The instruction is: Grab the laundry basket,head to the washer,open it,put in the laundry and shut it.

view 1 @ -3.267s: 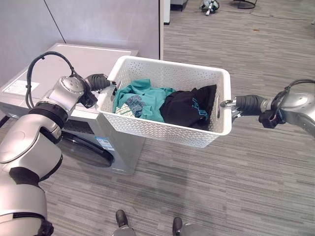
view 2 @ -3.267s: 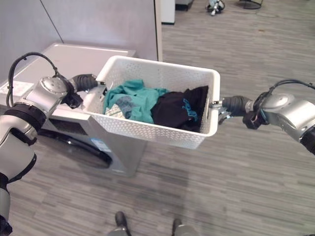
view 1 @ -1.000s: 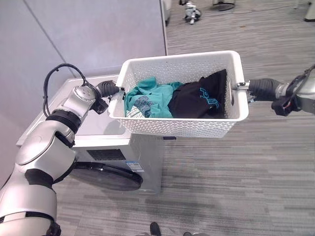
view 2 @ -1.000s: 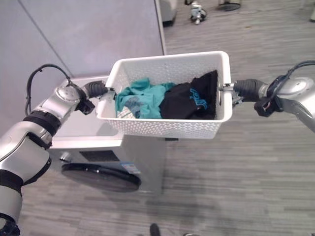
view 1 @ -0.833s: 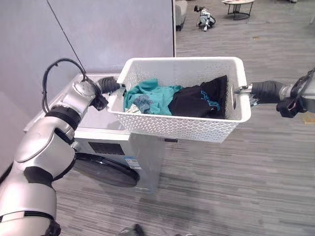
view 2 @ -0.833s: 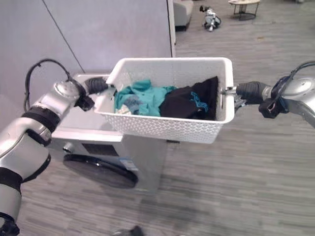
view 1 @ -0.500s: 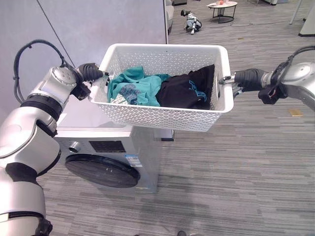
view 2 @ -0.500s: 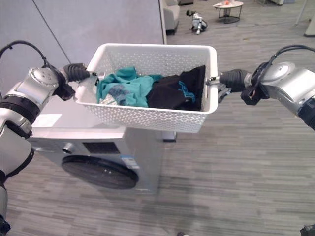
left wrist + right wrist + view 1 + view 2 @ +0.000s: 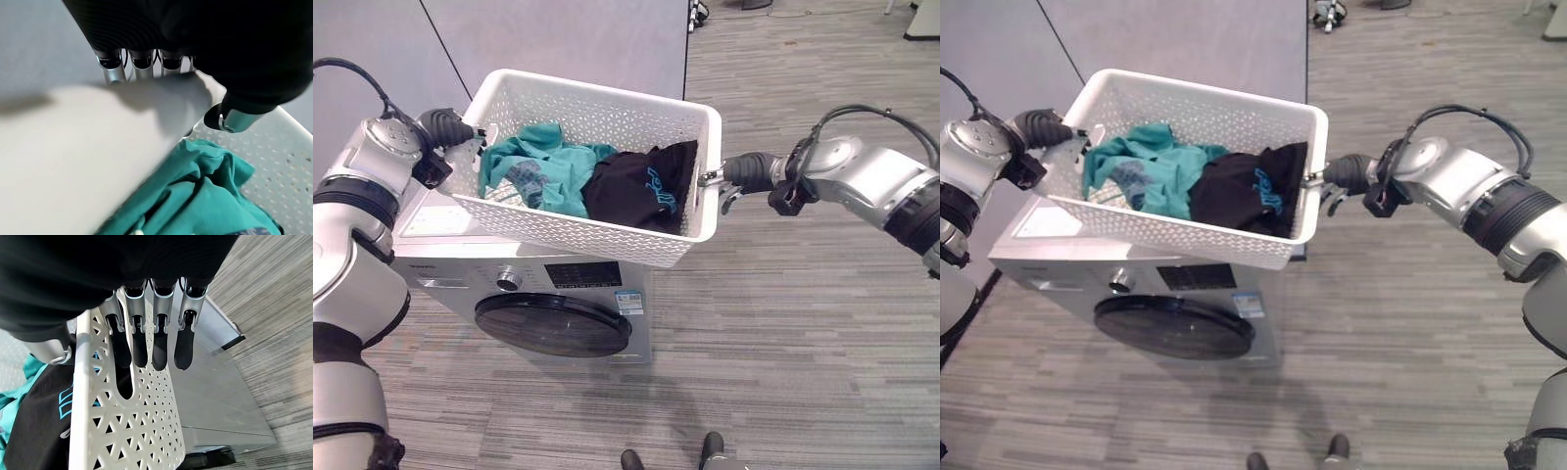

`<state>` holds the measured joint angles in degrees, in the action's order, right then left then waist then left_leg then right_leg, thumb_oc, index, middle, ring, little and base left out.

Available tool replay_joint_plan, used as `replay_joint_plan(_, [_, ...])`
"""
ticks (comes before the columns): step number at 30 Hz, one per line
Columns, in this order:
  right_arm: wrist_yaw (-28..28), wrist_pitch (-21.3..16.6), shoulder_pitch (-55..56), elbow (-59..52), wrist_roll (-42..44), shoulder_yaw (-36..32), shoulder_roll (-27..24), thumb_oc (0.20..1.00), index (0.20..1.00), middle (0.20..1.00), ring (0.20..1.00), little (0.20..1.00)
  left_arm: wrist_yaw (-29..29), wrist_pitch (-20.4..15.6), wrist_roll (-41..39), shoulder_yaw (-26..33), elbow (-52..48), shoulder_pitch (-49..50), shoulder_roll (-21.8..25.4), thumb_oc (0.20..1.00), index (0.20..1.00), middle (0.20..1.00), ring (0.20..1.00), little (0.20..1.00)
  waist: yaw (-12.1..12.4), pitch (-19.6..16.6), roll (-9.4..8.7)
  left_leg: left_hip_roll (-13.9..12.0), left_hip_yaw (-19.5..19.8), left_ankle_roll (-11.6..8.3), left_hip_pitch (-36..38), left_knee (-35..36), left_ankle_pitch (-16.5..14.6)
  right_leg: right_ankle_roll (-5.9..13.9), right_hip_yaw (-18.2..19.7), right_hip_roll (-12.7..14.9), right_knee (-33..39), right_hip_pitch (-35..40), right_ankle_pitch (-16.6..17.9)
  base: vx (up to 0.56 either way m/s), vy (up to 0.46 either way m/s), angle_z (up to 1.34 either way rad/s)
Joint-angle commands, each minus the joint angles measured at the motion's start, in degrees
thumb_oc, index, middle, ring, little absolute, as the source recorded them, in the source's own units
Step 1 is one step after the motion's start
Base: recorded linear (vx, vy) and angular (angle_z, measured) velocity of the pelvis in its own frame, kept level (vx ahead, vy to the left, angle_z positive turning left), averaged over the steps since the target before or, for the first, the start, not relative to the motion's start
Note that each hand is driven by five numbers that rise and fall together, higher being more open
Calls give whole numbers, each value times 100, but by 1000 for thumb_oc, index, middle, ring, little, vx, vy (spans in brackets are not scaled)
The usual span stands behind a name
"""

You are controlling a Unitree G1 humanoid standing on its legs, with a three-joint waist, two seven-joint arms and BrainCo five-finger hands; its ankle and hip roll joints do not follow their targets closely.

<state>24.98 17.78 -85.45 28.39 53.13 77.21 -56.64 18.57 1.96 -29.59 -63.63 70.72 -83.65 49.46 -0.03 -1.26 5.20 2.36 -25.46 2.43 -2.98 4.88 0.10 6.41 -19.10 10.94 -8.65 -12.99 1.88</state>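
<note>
A white perforated laundry basket (image 9: pixel 597 235) hangs in the air over the top of the washer (image 9: pixel 440 274), held level between my two hands. Inside lie a teal garment (image 9: pixel 533 176) and a black garment (image 9: pixel 631 191). My left hand (image 9: pixel 460 132) is shut on the basket's left end; its wrist view shows fingers (image 9: pixel 115 68) over the rim (image 9: pixel 73 147) and the thumb inside, above the teal cloth (image 9: pixel 195 196). My right hand (image 9: pixel 724 178) is shut on the right end, its fingers (image 9: pixel 161 342) curled by the handle slot in the wall (image 9: pixel 146 421).
The washer's round dark door (image 9: pixel 553 325) faces me and is closed, with a control strip above it. A grey partition wall (image 9: pixel 568 39) stands behind the machine. Striped grey carpet (image 9: pixel 803 323) stretches out to the right.
The camera has swung round, so the washer's front and door now face me. The basket stays in both hands and now hangs more squarely over the machine's top.
</note>
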Motion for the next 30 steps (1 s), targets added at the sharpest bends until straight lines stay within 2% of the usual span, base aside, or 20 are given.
replay_joint_plan(1, [-170, -640, -877, 499, 643, -945, 370, 200, 200, 200, 200, 200, -246, -309, -9, 152, 226, -1070, -147, 200, 200, 200, 200, 200, 43, 6, -358, 101, -67, -685, 339, -32, 564, 281, 232, -989, 1036, 922, 528, 6, 113, -3])
replay_joint_plan(2, [-171, -640, -879, 500, 644, -943, 371, 200, 200, 200, 200, 200, -246, -309, -9, 154, 226, -1070, -146, 200, 200, 200, 200, 200, 42, 7, -358, 101, -66, -687, 340, -32, 566, 279, 231, -988, 1033, 921, 525, 2, 42, -8])
replay_joint_plan(4, [-167, -681, -955, 508, 680, -855, 283, 200, 200, 200, 200, 200, -240, -341, -2, 278, 241, -975, -198, 200, 200, 200, 200, 200, -70, 63, -361, 172, 173, -717, 406, -117, 571, 58, 613, -1299, 1057, 735, 418, 104, 35, 6])
replay_joint_plan(6, [-231, -707, -1105, 456, 671, -738, 71, 200, 200, 200, 200, 200, -279, -368, -17, 425, 263, -905, -338, 200, 200, 200, 200, 200, -248, 161, -280, 198, 460, -698, 458, -228, 444, -67, 866, -1305, 1057, 701, 376, 144, 0, 83])
replay_joint_plan(7, [-228, -705, -1140, 209, 776, -700, -65, 200, 200, 200, 200, 200, -343, -356, -212, 675, 207, -745, -581, 200, 200, 200, 200, 200, -358, 96, -289, 213, 538, -709, 406, -562, 270, -127, 899, -1334, 1209, 882, 412, 212, -113, 153])
replay_joint_plan(8, [-145, -688, -1240, 16, 708, -476, -342, 200, 200, 200, 200, 200, -312, -360, -88, 691, 175, -609, -548, 200, 200, 200, 200, 200, -366, 202, -351, 74, 689, -908, 211, -1565, 363, -235, 844, -1283, 1164, 1066, 337, 176, -117, 158])
replay_joint_plan(9, [-145, -688, -1242, 16, 708, -476, -343, 200, 200, 200, 200, 200, -312, -360, -87, 690, 175, -611, -547, 200, 200, 200, 200, 200, -370, 184, -356, 79, 692, -906, 182, -1566, 375, -237, 840, -1277, 1161, 1039, 342, 172, -122, 66])
replay_joint_plan(10, [-133, -671, -1280, -75, 644, -431, -511, 200, 200, 200, 200, 200, -284, -323, 14, 715, 192, -554, -603, 200, 200, 200, 200, 200, -312, 300, -468, -133, 763, -1169, -171, -2385, 690, -313, 795, -1191, 1179, 1303, 248, 100, -83, 33])
replay_joint_plan(11, [-135, -682, -1293, -134, 659, -389, -604, 200, 200, 200, 200, 200, -281, -311, -18, 722, 184, -511, -652, 200, 200, 200, 200, 200, -315, 323, -541, -377, 574, -1213, -327, -2550, 787, -317, 722, -1115, 1206, 1396, 219, 102, -83, 18])
replay_joint_plan(12, [-137, -681, -1293, -137, 660, -388, -608, 200, 200, 200, 200, 200, -282, -311, -18, 723, 184, -511, -656, 200, 200, 200, 200, 200, -314, 326, -532, -394, 580, -1218, -343, -2590, 767, -320, 719, -1127, 1210, 1400, 220, 89, -33, 33])
replay_joint_plan(13, [-172, -686, -1267, -90, 655, -403, -768, 200, 200, 200, 200, 200, -282, -315, -42, 729, 171, -506, -737, 200, 200, 200, 200, 200, -366, 335, -564, -766, 82, -1209, -318, -2432, 740, -279, 593, -1051, 1279, 1525, 203, 108, 36, 31])
replay_joint_plan(14, [-193, -664, -1171, -97, 624, -474, -907, 200, 200, 200, 200, 200, -266, -299, -18, 754, 157, -449, -804, 200, 200, 200, 200, 200, -389, 304, -566, -920, -208, -1140, -258, -2042, 640, -226, 501, -974, 1310, 1586, 155, 230, 89, 37])
replay_joint_plan(15, [-204, -615, -1098, -86, 536, -523, -962, 200, 200, 200, 200, 200, -256, -285, 54, 738, 163, -410, -829, 200, 200, 200, 200, 200, -350, 262, -529, -836, 2, -1120, -291, -1849, 384, -173, 524, -955, 1338, 1692, 24, 194, 149, 38])
replay_joint_plan(16, [-225, -614, -1099, -96, 440, -548, -924, 200, 200, 200, 200, 200, -259, -282, 39, 660, 189, -473, -819, 200, 200, 200, 200, 200, -286, 194, -520, -659, 251, -955, -449, -1458, 474, -158, 559, -916, 1335, 1639, 40, 222, 156, 50])
replay_joint_plan(17, [-265, -640, -1112, -212, 479, -551, -868, 200, 200, 200, 200, 200, -292, -292, -13, 597, 188, -502, -807, 200, 200, 200, 200, 200, -243, 171, -500, -661, 505, -962, -557, -1140, 600, -128, 627, -905, 1329, 1666, 53, 166, 135, 41])
replay_joint_plan(20, [-222, -558, -1021, -183, 538, -604, -567, 200, 200, 200, 200, 200, -292, -287, 55, 397, 288, -624, -658, 200, 200, 200, 200, 200, -128, 175, -581, -563, 1271, -908, -526, -1307, 502, -122, 1048, -760, 1246, 1834, -7, 326, 215, -84])
replay_joint_plan(24, [47, -461, -905, -505, 488, -575, -439, 200, 200, 200, 200, 200, -164, -293, 505, 254, 388, -546, -383, 200, 200, 200, 200, 200, -16, 54, -495, -242, 1268, -666, -258, -1173, 126, 175, 1440, -413, 1233, 1889, 238, 252, 298, -62])
replay_joint_plan(26, [74, -470, -803, -557, 478, -634, -438, 200, 200, 200, 200, 200, -171, -322, 562, 241, 349, -559, -363, 200, 200, 200, 200, 200, 10, 33, -470, -217, 1164, -647, -209, -1131, 151, 217, 1474, -350, 1266, 1899, 341, 149, 278, -70])
replay_joint_plan(27, [178, -392, -681, -470, 230, -657, -329, 200, 200, 200, 200, 200, -144, -336, 785, 175, 407, -639, -285, 200, 200, 200, 200, 200, 78, -47, -380, -53, 905, -554, -85, -948, 60, 421, 1560, -131, 1321, 1738, 703, 145, 360, -61])
replay_joint_plan(30, [143, -414, -455, -463, 266, -824, -76, 200, 200, 200, 200, 200, -225, -340, 724, 195, 367, -710, -280, 200, 200, 200, 200, 200, 166, -113, -300, 46, 696, -546, -10, -658, 150, 588, 1573, -27, 1358, 1524, 1101, 107, 308, -40])
